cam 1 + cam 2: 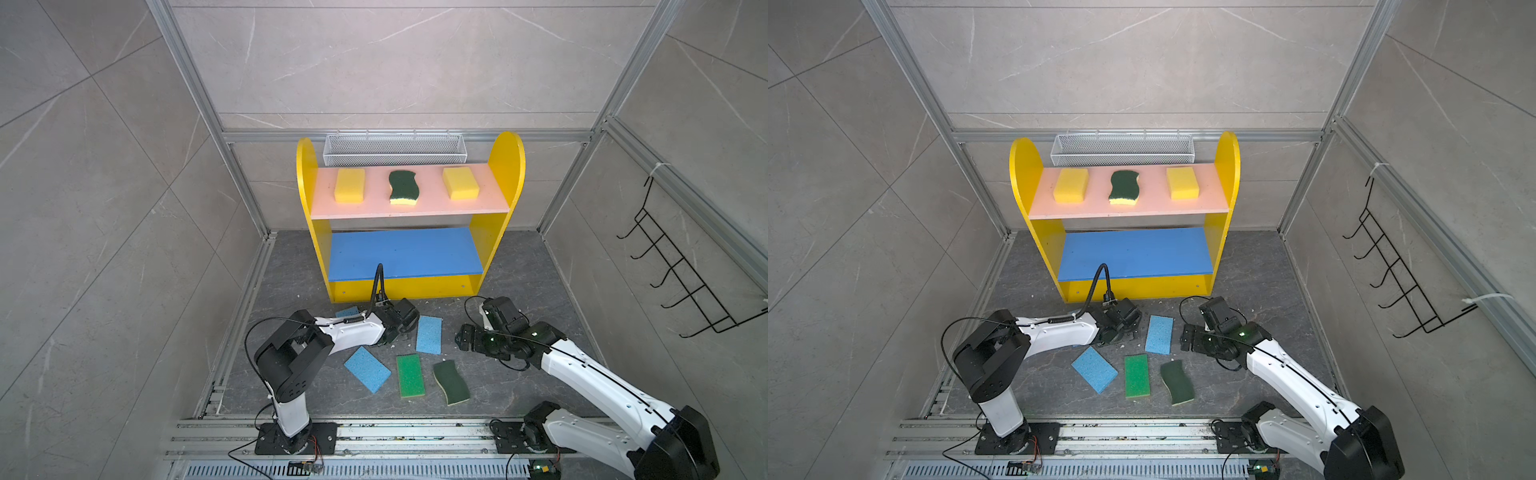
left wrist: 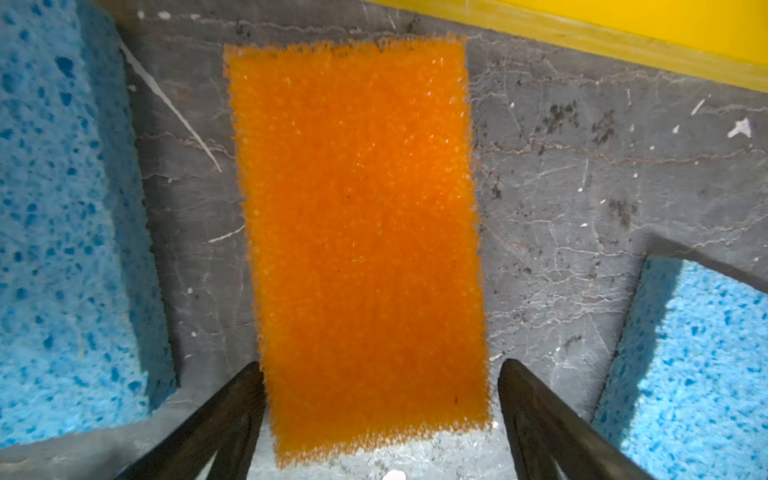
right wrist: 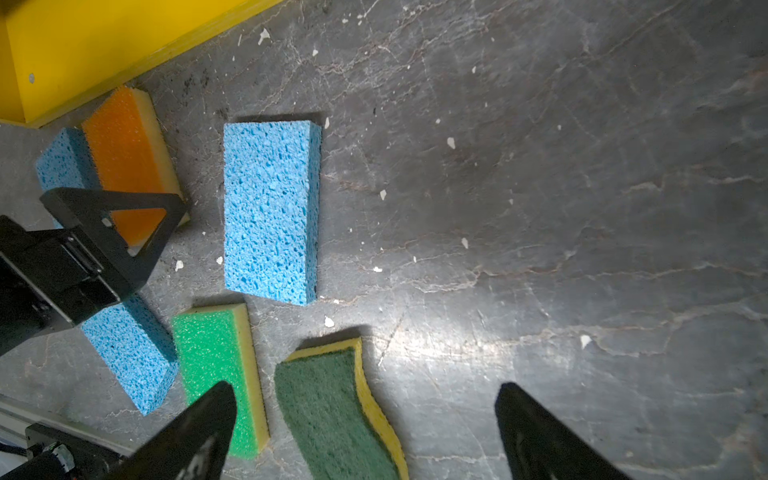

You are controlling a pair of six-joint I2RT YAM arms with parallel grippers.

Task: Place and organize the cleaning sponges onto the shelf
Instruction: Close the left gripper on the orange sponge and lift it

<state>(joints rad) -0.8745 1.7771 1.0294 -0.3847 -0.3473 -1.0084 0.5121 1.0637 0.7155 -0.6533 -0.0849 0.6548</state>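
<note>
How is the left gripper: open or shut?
Open: the left gripper straddles the orange sponge, with a gap left on one side.

Robot lab test cell, dressed as a tiled utility corner: marble-look wall panels (image 1: 395,62) are framed by aluminium extrusions (image 1: 540,135), robot arm bases (image 1: 295,438) are bolted to slotted rails (image 1: 415,432), and a wire mesh basket (image 1: 395,151) is hung.

Two yellow sponges (image 1: 350,185) and a scourer (image 1: 403,188) sit on the shelf's (image 1: 505,166) pink board (image 1: 432,201); six lie before it.

left hand (image 2: 380,365) spread low, right hand (image 3: 365,386) spread
</note>
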